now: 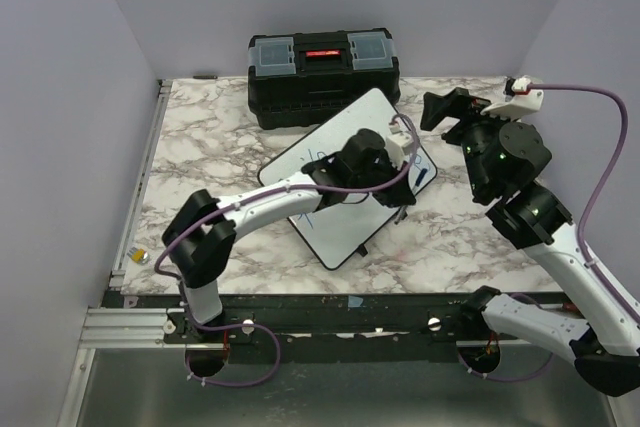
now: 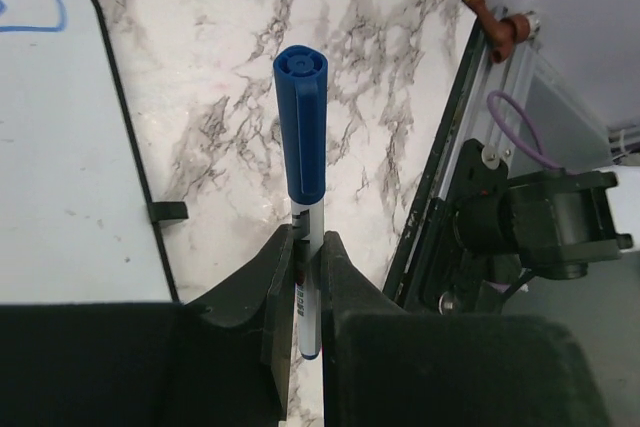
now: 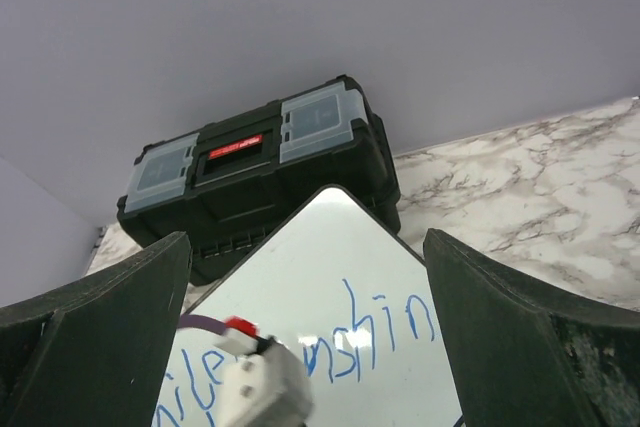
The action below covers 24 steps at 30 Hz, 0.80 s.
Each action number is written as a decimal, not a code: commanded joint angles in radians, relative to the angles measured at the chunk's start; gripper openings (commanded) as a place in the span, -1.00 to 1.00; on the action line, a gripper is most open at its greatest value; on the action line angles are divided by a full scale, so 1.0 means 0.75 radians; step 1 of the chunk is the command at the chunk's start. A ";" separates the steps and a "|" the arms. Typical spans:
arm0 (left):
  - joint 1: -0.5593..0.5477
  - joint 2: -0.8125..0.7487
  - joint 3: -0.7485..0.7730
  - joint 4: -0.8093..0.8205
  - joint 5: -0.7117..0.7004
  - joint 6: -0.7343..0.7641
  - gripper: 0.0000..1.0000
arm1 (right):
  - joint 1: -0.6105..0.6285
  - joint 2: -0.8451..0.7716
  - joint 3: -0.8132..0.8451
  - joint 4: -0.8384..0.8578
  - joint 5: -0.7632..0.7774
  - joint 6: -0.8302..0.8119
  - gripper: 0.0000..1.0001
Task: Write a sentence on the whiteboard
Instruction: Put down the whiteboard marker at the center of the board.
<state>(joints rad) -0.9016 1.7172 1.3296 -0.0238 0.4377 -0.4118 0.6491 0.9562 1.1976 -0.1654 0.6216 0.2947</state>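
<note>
Whiteboard [image 1: 345, 232] lies turned cornerwise at the middle of the top view, flat on the marbled worktop [image 1: 200, 137]. Its far corner is close in front of the black toolbox [image 1: 322, 72], which stands at the upper middle of the frame. Blue handwriting, the sentence [image 3: 385, 332], runs across the board's white face. The right wrist view shows the letters "shin" and part of a lower line (the rest is hidden behind a white housing on the other arm).

The left arm [image 1: 270, 202] reaches from the lower left of the top view across the board and covers much of its centre. The left jaws are nearly closed, pinching a marker [image 2: 303, 127] by its white barrel. Its blue cap is on and points toward the wrist camera, over bare marble just beside the board's black rim at the left of that view. The capped end does not touch the worktop.

The right jaws stand wide apart and hold nothing. In the right wrist view they frame the toolbox and the board's far corner from the lower left and lower right. The right arm [image 1: 520, 212] sits at the right of the top view, apart from the board.
</note>
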 commanded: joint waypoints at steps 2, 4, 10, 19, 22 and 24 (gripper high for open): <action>-0.098 0.198 0.176 -0.086 -0.130 0.060 -1.00 | 0.007 -0.044 0.020 0.016 0.089 -0.038 1.00; -0.124 0.273 0.233 -0.130 -0.169 0.080 -1.00 | 0.008 -0.056 0.010 0.021 0.090 -0.038 1.00; -0.166 0.461 0.356 -0.227 -0.247 0.112 -1.00 | 0.007 -0.075 -0.007 0.023 0.096 -0.036 1.00; -0.182 0.543 0.400 -0.246 -0.286 0.132 -0.60 | 0.007 -0.064 -0.014 0.022 0.076 -0.030 1.00; -0.183 0.557 0.399 -0.235 -0.271 0.132 -0.43 | 0.008 -0.067 -0.020 0.022 0.069 -0.024 1.00; -0.183 0.555 0.389 -0.220 -0.255 0.132 -0.32 | 0.008 -0.064 -0.022 0.021 0.065 -0.021 1.00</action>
<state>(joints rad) -1.0309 2.1155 1.5970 -0.2081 0.2504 -0.3275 0.6491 0.9104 1.1915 -0.1589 0.6613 0.2787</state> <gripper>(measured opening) 0.280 0.998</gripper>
